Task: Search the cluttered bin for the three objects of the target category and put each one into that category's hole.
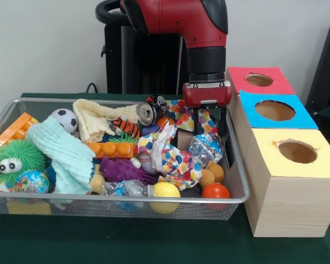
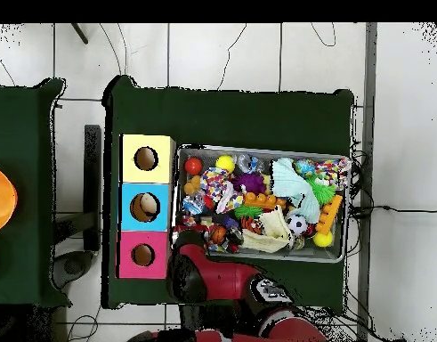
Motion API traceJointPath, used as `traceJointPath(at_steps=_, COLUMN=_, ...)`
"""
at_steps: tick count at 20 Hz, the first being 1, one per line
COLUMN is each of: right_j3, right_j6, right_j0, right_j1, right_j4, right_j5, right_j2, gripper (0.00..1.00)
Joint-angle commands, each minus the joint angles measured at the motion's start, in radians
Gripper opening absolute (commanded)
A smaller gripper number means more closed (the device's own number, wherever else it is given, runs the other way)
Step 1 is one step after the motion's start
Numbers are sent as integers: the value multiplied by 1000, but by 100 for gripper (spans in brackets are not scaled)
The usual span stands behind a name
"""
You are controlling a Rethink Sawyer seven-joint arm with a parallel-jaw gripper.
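Observation:
A wire mesh bin holds mixed clutter. At its front right lie a red ball and a yellow ball, with a soccer ball at the back left. My gripper hangs down into the bin's right end, open, its fingers straddling a crushed plastic bottle and polka-dot paper. The fingertips are hidden in the clutter. Right of the bin stand three boxes with holes: red, blue and yellow. In the overhead view the arm hides the gripper.
A crushed can, cream cloth, teal cloth, an orange brick, a purple spiky toy and a green fuzzy toy fill the bin. The blue box wall stands close beside the gripper's right finger.

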Motion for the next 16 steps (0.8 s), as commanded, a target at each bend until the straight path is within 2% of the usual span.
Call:
traceJointPath(at_steps=1, right_j3=-12, right_j6=272, right_j0=13, right_j1=19, right_j4=59, right_j5=-74, right_j2=37, gripper=100)
traceJointPath(at_steps=12, right_j3=-68, right_j6=212, right_j0=72, right_j1=61, right_j4=108, right_j5=-99, right_j2=-74, gripper=100)
traceJointPath(at_steps=16, right_j3=-85, right_j6=199, right_j0=103, right_j1=74, right_j4=148, right_j5=-120, right_j2=-119, gripper=100)
